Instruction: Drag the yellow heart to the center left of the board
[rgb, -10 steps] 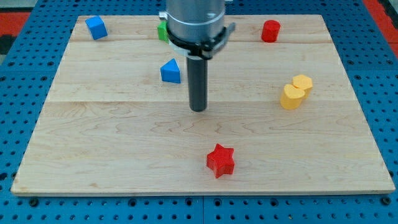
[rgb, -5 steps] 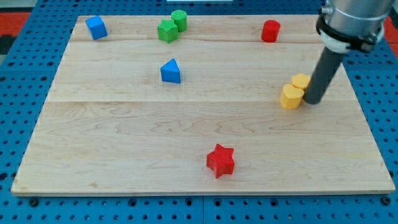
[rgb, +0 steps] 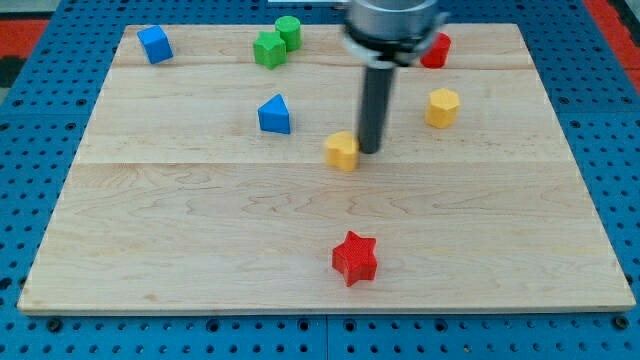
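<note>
Blocks number two each of yellow, red, green, blue.

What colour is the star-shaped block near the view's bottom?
Red. The star block shows clearly in the camera view, the only one.

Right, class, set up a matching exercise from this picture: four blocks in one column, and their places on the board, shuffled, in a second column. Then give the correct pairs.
Column one:
1. yellow heart
2. red star
3. blue cube
4. yellow hexagon

Column two:
A. near the view's bottom edge, about mid-width
B. top left corner of the view
C. just left of my tip, near the board's middle
D. right of the rod, below the red cylinder

Pairs: 1-C, 2-A, 3-B, 4-D
</note>
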